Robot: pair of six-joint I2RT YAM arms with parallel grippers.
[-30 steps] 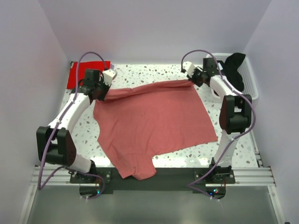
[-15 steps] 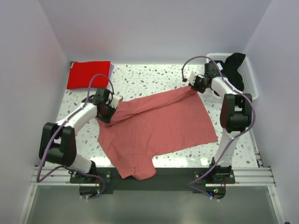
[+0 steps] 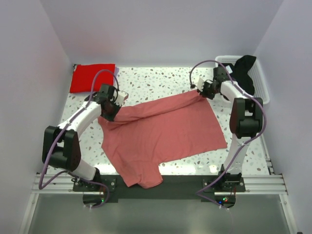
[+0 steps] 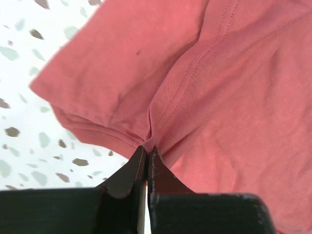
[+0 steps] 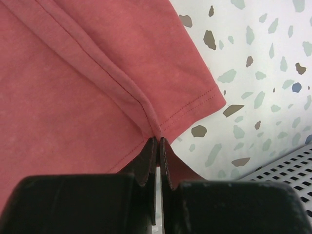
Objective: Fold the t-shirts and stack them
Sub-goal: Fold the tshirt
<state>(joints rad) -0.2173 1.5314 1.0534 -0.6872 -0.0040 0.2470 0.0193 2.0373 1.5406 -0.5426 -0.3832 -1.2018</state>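
Observation:
The salmon-pink t-shirt (image 3: 163, 131) lies spread across the middle of the table, one sleeve hanging toward the near edge. My left gripper (image 3: 111, 108) is shut on the shirt's far left edge; the left wrist view shows the cloth (image 4: 204, 87) pinched at the fingertips (image 4: 147, 150). My right gripper (image 3: 201, 91) is shut on the shirt's far right corner, with the hem (image 5: 97, 73) bunched at its tips (image 5: 157, 140). A folded red t-shirt (image 3: 92, 77) lies at the far left. A black t-shirt (image 3: 243, 70) hangs over the basket.
A white slatted basket (image 3: 261, 83) stands at the far right; its corner shows in the right wrist view (image 5: 287, 165). White walls close the table on three sides. A metal rail (image 3: 156, 183) with the arm bases runs along the near edge.
Both grippers have pulled the shirt's far edge nearer and lower since a second ago. In the last half second the left gripper has shifted slightly farther away with the cloth.

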